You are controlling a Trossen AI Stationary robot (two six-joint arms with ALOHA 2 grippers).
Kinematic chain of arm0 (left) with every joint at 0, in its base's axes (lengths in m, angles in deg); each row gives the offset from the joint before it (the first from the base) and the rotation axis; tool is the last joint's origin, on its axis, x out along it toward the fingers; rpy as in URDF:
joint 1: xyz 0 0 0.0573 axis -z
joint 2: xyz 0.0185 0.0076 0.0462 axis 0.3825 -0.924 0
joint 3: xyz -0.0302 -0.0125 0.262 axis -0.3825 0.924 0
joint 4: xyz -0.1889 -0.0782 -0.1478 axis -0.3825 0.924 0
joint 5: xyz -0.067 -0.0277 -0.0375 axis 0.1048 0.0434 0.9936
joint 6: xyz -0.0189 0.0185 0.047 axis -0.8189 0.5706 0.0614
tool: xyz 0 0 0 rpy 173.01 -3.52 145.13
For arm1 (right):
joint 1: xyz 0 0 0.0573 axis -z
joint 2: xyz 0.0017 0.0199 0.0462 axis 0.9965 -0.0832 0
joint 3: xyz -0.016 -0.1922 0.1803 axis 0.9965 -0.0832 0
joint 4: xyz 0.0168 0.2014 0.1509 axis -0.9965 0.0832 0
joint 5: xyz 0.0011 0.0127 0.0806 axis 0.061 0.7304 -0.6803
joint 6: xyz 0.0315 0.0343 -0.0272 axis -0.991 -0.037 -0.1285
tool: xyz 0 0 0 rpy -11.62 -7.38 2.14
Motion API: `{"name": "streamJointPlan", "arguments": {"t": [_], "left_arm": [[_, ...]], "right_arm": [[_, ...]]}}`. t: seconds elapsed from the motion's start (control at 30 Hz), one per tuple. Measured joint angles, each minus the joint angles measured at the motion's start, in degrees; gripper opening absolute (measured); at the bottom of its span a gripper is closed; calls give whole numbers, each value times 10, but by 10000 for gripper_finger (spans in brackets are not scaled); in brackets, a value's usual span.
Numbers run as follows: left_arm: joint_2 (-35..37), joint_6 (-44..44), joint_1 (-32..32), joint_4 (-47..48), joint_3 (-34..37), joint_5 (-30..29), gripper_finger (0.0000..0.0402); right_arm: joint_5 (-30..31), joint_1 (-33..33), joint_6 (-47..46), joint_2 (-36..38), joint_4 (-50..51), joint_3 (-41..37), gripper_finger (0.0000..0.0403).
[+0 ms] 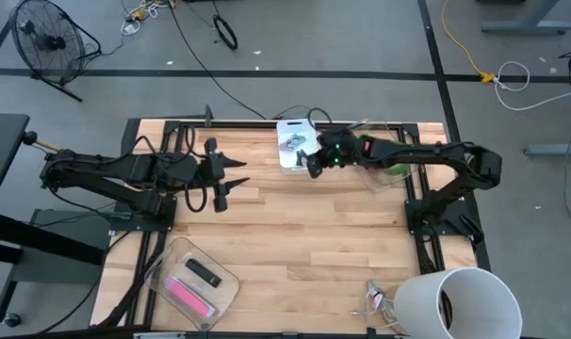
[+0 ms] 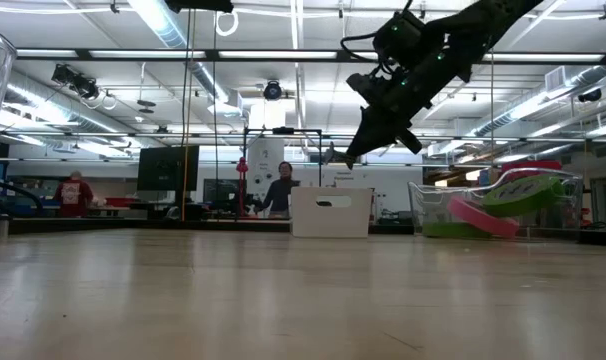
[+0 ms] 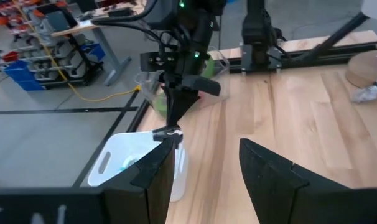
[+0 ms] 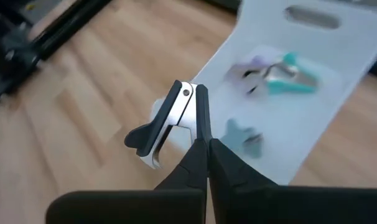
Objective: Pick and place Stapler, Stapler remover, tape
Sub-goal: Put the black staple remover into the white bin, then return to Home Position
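My right gripper (image 1: pixel 310 164) is shut on the stapler remover (image 4: pixel 167 127), a black and metal claw. It hangs in the air by the near edge of the white bin (image 1: pixel 291 146), which holds small teal things (image 4: pixel 288 73). Green and red tape rolls (image 2: pixel 503 200) lie in a clear box (image 1: pixel 391 162) at the far right. At the table's left, my left gripper (image 1: pixel 231 182) stands open in the air with nothing between its fingers. A clear tray (image 1: pixel 163 266) holds a pink thing and a black one; which is the stapler, I cannot tell. My right gripper pinches one metal arm of the stapler remover (image 4: pixel 200 121) between its two fingertips, below the hinge rivet. The fingers slant down from the table's right. The remover is lifted clear, its black-padded arm (image 4: pixel 145 137) spread away to one side of the fingers.
A large white bucket (image 1: pixel 460 301) stands at the near right corner with crumpled plastic (image 1: pixel 375 299) beside it. Black frame rails run along the table's left and right sides. Bare wood lies across the table's middle. People stand in the room beyond.
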Motion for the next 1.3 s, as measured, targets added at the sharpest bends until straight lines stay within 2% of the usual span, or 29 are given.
{"name": "streamJointPlan", "arguments": {"t": [0.47, 0.93, 1.17, 1.3], "left_arm": [[0, 0, 0, -3, 0, -11, 183], [0, 0, 0, -3, 0, -11, 183], [0, 0, 0, -3, 0, -11, 183], [0, 0, 0, -3, 0, -11, 183]], "right_arm": [[7, 80, 6, -18, -54, 1, 0], [3, 91, 6, -67, -89, 1, 1], [-2, 91, 3, -67, -96, 1, 30], [-2, 91, 1, -67, -101, 1, 66]]}}
